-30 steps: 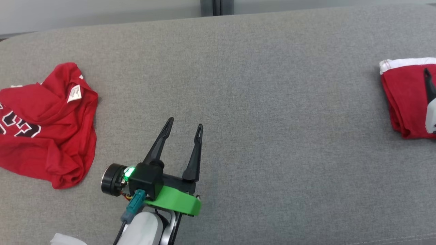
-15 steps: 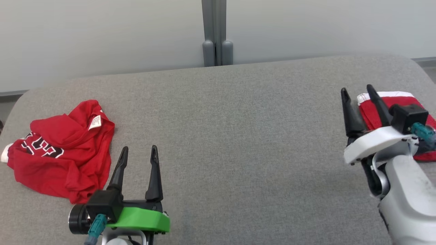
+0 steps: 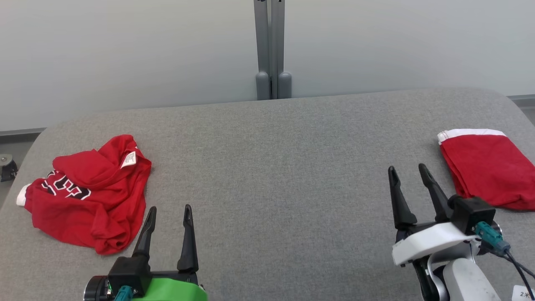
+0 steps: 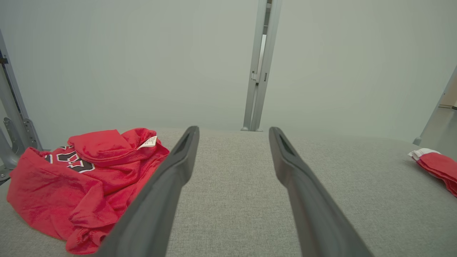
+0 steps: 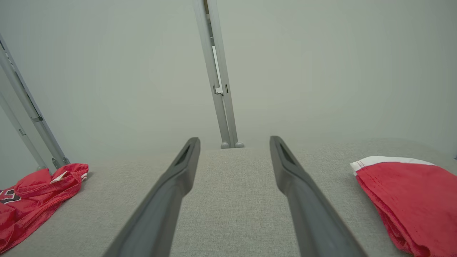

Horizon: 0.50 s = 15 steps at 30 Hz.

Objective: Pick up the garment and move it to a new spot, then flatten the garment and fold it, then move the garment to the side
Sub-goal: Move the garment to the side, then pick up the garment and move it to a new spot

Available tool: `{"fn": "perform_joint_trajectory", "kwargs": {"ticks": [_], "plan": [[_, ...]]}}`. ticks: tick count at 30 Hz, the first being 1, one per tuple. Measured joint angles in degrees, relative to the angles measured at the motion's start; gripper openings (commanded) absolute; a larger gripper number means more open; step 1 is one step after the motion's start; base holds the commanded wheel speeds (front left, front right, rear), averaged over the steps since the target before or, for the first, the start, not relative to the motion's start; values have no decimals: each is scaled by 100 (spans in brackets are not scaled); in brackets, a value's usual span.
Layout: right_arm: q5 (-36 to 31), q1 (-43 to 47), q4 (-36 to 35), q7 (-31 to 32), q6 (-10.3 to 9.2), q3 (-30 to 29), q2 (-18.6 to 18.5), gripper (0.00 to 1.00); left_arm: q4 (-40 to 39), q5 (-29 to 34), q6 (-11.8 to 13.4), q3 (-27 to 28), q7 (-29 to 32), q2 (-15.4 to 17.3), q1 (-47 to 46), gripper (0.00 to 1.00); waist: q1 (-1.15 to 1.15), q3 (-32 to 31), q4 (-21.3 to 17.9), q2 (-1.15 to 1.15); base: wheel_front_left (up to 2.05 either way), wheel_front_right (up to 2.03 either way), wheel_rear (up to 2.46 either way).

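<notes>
Your left gripper [image 3: 170, 208] and right gripper [image 3: 406, 167] both hover empty, jaws spread wide. Just left of the left one slumps the crumpled red shirt [image 3: 83, 192], tag [image 3: 129, 159] up. By the right one, the folded red garment [image 3: 487, 169] lies oblong on the grey woven cushion [image 3: 271, 167], white hem [image 3: 470, 133] toward the wall [image 3: 125, 62].

Cropped at left wrist view's right edge: folded red white-trimmed garment [image 4: 437, 167]. Unreadably small: print on white label [image 3: 128, 159] of crumpled red jersey [image 3: 83, 200].
</notes>
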Motion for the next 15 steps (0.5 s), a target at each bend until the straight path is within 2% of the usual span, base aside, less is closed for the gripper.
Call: {"fn": "perform_joint_trajectory", "kwargs": {"ticks": [4, 15], "plan": [[-105, 275, -59, 0, 0, 30, 63, 100, 3, 10, -2, -51, 0, -1, 85, 100, 0, -15, 1, 0, 0, 0, 0], [-176, 350, -155, 0, 0, 18, 103, 100, 45, 24, -10, -36, 0, 0, 133, 100, 0, -20, -47, 0, 0, 0, 0]]}}
